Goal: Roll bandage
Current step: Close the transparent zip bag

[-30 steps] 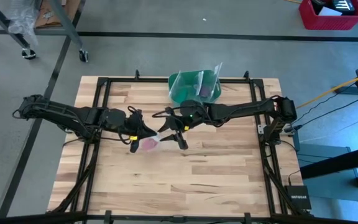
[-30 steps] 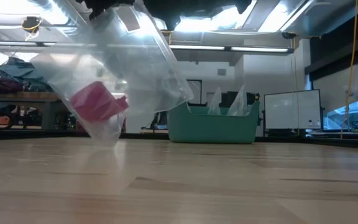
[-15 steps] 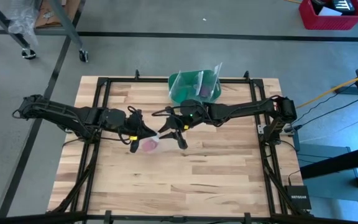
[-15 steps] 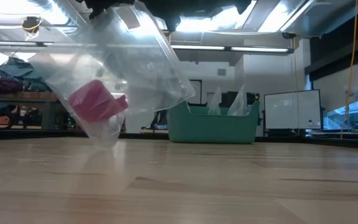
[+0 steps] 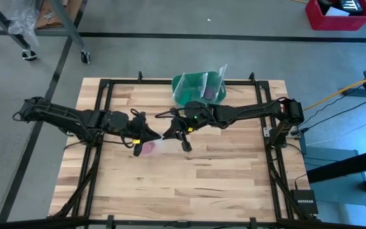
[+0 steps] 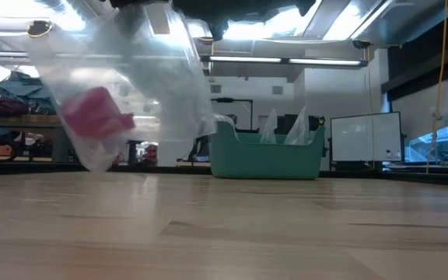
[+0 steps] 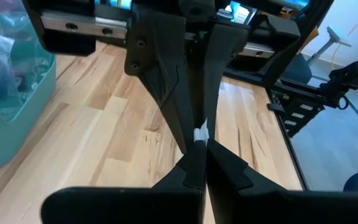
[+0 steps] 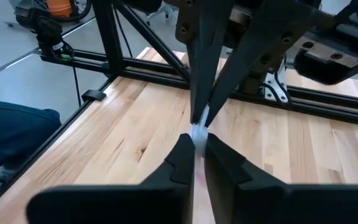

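A clear plastic bag (image 6: 127, 82) hangs above the table's middle, clear of the wood. A small pink bandage roll (image 6: 96, 117) sits in its lower corner and shows under the two grippers from above (image 5: 149, 148). My left gripper (image 5: 158, 135) reaches in from the table's left and is shut on the bag's top. My right gripper (image 5: 168, 135) reaches in from the right, fingertip to fingertip with the left one, and is shut on the same top edge. My left gripper pinches the bag's top edge (image 7: 201, 133) between its two fingers. The fingers come nearly level from the table's left, slanting a little down. The bag hangs below them, lifted clear. My right gripper pinches the same top edge (image 8: 199, 134) between its two fingers, right beside the left gripper's tips. It comes nearly level from the table's right, slanting a little down. The bag hangs slack beneath.
A green bowl (image 5: 199, 89) (image 6: 267, 154) with more clear bags in it stands at the table's far edge, behind the grippers. Black frame rails (image 5: 103, 114) run along the table's left and right sides. Bare wood lies toward the near edge.
My right gripper's fingers have closed onto the bag's top edge. The hanging bag has swung toward the table's left. The pink roll has gone with it and risen slightly, and the bag's right side has drawn in.
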Available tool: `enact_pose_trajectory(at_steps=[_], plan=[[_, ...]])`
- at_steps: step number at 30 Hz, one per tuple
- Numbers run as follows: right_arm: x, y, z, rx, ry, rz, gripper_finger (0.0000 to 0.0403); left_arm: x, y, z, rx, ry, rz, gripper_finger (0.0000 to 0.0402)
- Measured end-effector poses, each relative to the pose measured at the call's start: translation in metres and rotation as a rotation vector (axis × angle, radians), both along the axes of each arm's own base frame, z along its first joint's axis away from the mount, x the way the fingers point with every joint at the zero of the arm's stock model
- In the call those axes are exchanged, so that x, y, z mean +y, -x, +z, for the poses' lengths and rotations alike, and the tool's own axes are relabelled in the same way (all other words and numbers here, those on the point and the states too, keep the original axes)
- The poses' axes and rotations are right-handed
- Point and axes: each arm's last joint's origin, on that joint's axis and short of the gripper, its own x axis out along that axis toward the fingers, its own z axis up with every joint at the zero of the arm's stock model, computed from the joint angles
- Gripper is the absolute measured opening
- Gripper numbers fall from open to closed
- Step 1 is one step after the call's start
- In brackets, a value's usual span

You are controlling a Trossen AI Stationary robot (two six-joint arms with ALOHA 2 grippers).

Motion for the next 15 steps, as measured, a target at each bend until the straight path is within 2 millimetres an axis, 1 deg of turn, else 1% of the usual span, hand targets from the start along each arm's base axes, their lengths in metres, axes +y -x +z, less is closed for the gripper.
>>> enact_pose_trajectory(at_steps=[5, 15], plan=[[0.0000, 0.0011, -0.0025, 0.041, -0.027, -0.011, 0.0038, 0.0002, -0.0002, 0.0005, -0.005, -0.006, 0.005, 0.0000], [0.0001, 0.0024, -0.0067, 0.080, -0.029, -0.013, 0.0041, 0.0015, 0.0038, 0.0051, -0.033, -0.012, 0.024, 0.0000]])
